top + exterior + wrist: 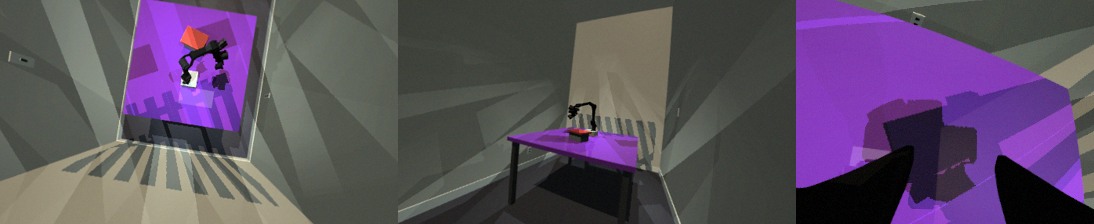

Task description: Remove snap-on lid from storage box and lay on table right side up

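The red lid (pixel 193 37) (pixel 578 131) sits on top of the grey storage box (pixel 578 138) on the purple table. The lid hides nearly all of the box in the top view. Neither lid nor box shows in the wrist view. My gripper (pixel 219 67) (pixel 570 117) (pixel 956 152) is open and empty, its two dark fingers partly apart. It is raised well above the table, to the lower right of the lid in the top view, and touches neither lid nor box.
The white arm base (pixel 193 82) (pixel 593 133) stands on the purple table (pixel 149 94) (pixel 609 146) (pixel 836 75). The arm bends over near the box's corner in the top view. Dark arm shadows and striped shadows lie on the table. Grey walls stand around it.
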Available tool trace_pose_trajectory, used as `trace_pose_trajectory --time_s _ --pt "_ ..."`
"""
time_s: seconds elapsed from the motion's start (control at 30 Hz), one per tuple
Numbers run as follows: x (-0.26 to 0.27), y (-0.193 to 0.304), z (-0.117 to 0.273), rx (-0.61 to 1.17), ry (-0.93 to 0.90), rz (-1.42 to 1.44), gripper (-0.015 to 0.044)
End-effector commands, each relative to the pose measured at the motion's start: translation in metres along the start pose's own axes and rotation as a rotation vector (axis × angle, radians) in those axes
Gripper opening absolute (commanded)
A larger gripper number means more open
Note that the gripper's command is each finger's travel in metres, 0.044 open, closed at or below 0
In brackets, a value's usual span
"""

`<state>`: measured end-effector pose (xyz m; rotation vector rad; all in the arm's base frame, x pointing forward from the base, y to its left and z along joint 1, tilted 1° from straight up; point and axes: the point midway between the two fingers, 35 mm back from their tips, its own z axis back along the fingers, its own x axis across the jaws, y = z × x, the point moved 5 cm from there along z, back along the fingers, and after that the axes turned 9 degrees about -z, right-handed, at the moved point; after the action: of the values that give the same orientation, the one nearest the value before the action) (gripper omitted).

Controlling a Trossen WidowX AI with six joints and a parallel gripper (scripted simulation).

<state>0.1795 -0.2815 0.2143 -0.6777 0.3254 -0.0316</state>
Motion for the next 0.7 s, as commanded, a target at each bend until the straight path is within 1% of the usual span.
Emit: trace_pose_trajectory --time_s 0.0,0.07,0.1,0.2,0.33,0.4,0.53,0.67 --pt "0.026 0.031 0.04 -0.046 -0.18 -0.137 0.0235" --pt "0.031 0.038 0.047 -0.048 -0.216 -0.162 0.0235" --pt "0.036 0.047 0.055 -0.048 -0.262 -0.193 0.0235" --pt "0.05 0.081 0.086 -0.023 -0.427 -0.3 0.0235" --pt "0.059 0.13 0.123 0.073 -0.64 -0.428 0.0235" --pt "0.059 0.137 0.128 0.094 -0.67 -0.447 0.0235" --pt "0.055 0.182 0.157 0.25 -0.832 -0.548 0.0235" --pt "0.042 0.228 0.181 0.468 -0.96 -0.63 0.0235"
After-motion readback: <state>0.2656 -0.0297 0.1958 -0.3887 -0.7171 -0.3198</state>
